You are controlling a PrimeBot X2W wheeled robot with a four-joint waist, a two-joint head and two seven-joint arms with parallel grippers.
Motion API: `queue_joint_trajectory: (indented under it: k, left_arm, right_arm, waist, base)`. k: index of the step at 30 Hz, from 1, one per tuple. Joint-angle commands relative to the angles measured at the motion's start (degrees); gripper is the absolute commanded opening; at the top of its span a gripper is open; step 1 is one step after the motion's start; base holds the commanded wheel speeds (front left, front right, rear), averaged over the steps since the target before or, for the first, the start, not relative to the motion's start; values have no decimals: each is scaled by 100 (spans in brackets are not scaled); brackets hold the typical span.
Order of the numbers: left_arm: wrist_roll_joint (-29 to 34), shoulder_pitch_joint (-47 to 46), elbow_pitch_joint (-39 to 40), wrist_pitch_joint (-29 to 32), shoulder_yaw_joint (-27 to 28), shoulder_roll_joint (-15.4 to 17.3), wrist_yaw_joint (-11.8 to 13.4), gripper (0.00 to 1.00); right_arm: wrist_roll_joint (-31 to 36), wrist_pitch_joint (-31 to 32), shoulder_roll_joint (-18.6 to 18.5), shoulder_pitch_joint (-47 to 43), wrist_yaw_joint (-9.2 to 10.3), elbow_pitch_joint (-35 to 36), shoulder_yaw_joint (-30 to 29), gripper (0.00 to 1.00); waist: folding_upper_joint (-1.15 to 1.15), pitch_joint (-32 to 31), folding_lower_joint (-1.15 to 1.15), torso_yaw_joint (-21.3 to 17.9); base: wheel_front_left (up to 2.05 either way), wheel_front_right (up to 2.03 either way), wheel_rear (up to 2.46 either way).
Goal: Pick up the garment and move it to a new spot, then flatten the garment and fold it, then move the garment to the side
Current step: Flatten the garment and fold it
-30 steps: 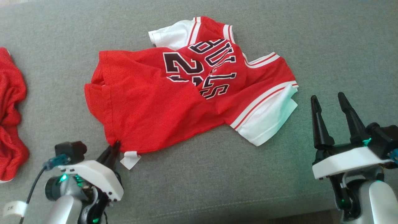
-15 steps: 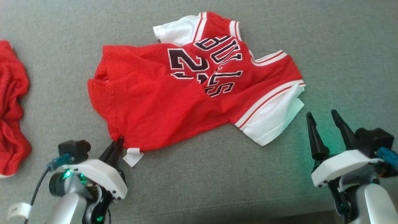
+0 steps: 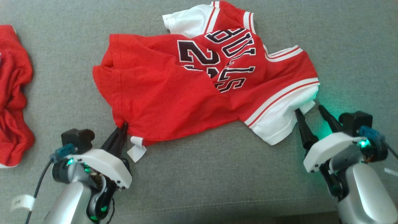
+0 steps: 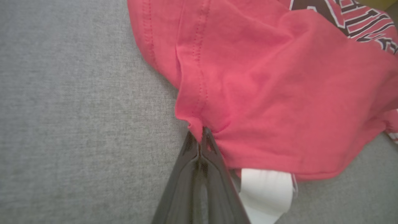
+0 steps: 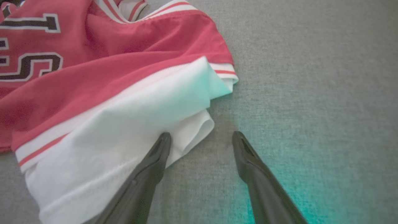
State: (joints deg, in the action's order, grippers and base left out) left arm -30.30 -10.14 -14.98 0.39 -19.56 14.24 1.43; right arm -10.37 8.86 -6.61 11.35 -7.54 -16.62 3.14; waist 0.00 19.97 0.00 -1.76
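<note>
A red jersey (image 3: pixel 168 96) with dark lettering and white sleeves lies crumpled in the middle of a grey fabric surface (image 3: pixel 217 180), its hem towards the left and its collar end towards the far right. The body of it is rumpled, with a fold running across the printed number.

The left gripper (image 3: pixel 123 127) sits at the near left corner of the jersey, its jaws pressed together on the red hem at a side seam. The cloth puckers where the tips pinch it. A white label (image 3: pixel 136 150) hangs out from under the hem just to the right of those tips.

The right gripper (image 3: pixel 308 109) is at the near right, beside the white sleeve (image 3: pixel 276 124). Its jaws are spread apart and hold nothing. In the right wrist view one finger (image 5: pixel 155 155) lies across the edge of the sleeve and the other is over bare grey fabric just beside it.

A second bunched red cloth (image 3: pixel 14 93) lies at the far left edge, well apart from the jersey.
</note>
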Motion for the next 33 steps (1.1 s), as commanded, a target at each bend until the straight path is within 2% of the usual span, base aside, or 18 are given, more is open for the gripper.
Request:
queue_joint_trajectory:
  k: [1, 2, 4, 5, 7, 12, 20, 26, 33]
  left_arm:
    - [74, -215, 81, -28, 194, 107, 7, 0]
    - [75, -223, 82, -36, 190, 110, 5, 0]
    - [80, -234, 85, -55, 179, 115, 4, 0]
    - [83, -237, 88, -66, 174, 117, 4, 0]
    - [92, -226, 110, -111, 174, 120, 19, 0]
    - [155, -148, 266, -301, 210, 155, 110, 0]
    - [287, -61, 908, -561, 329, 306, 266, 0]
    - [458, -81, 1910, -642, 594, 570, 525, 0]
    - [771, -609, 2950, -414, 802, 996, 635, 0]
  right_arm:
    - [-31, 82, -99, 182, 5, -42, 192, 100]
    - [-45, 119, -102, 213, 5, -133, 226, 100]
    - [-66, 148, -110, 263, 5, -284, 269, 79]
    - [-102, 169, -106, 274, 5, -350, 297, 46]
    - [-158, 127, -108, 286, 5, -415, 322, 0]
    - [-362, -218, -101, 198, 5, -224, 276, 0]
    - [-550, -657, -168, -95, 5, 860, -28, 0]
    - [-492, -714, -305, -59, 5, 2106, -334, 0]
    - [-298, -473, -544, 592, 5, 3539, -757, 0]
  waist:
    - [0, 15, 0, 7]
    - [0, 20, 0, 7]
    - [0, 24, 0, 14]
    - [0, 22, 0, 18]
    - [0, 10, 0, 22]
    - [0, -61, 0, 18]
    - [0, -293, 0, -36]
    - [0, -513, 0, -126]
    - [0, -694, 0, -184]
  base:
    - [0, 0, 0]
    - [0, 0, 0]
    - [0, 0, 0]
    - [0, 0, 0]
    - [0, 0, 0]
    - [0, 0, 0]
    - [0, 0, 0]
    - [0, 0, 0]
    - [0, 0, 0]
